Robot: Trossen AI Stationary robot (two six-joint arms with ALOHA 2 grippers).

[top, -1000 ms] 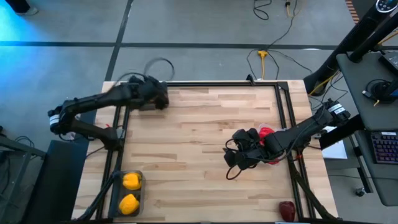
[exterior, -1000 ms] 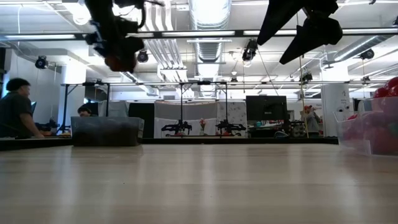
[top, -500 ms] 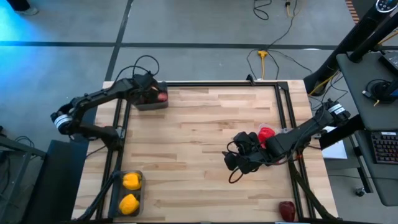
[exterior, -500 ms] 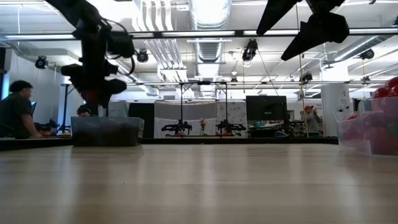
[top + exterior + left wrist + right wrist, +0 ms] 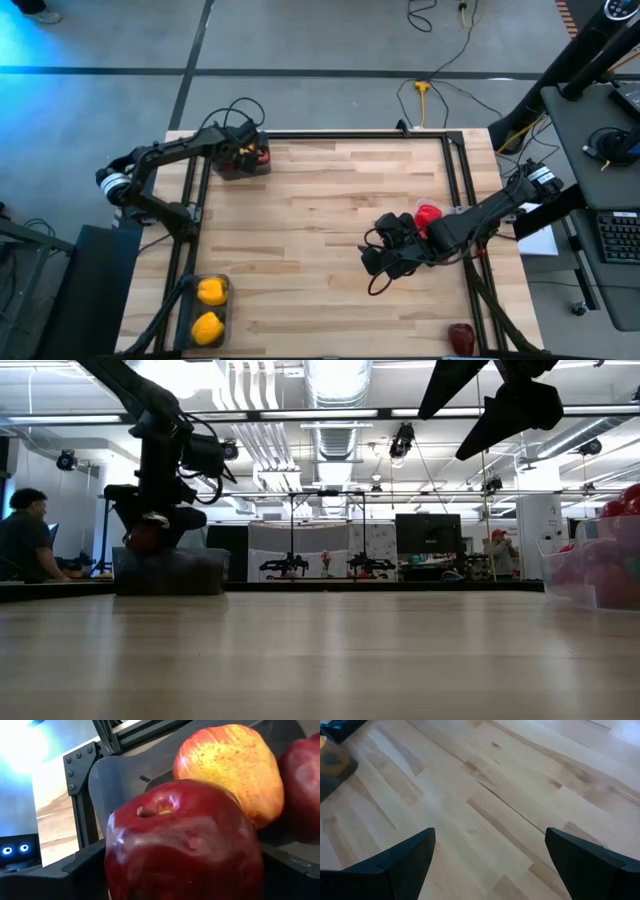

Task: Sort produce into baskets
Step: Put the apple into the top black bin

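High view shows the left end effector (image 5: 243,155) over the dark basket (image 5: 228,171), a dark red apple (image 5: 182,845) before it. I cannot tell its finger state. Right end effector (image 5: 487,870) hangs spread above the worktop (image 5: 320,230).

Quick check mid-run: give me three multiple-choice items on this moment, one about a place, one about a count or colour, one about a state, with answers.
1. Where is the left gripper?
A. over the bin at the table's far left corner
B. over the table's middle
C. beside the yellow fruit

2. How many yellow pieces lie in the near left bin?
A. none
B. two
C. four

3. How do the right gripper's fingers stand?
A. shut on a pepper
B. open and empty
C. shut on an apple

Answers:
1. A, the high view shows it at the dark bin in that corner.
2. B, two yellow pieces show there.
3. B, the right wrist view shows fingers apart over bare table.
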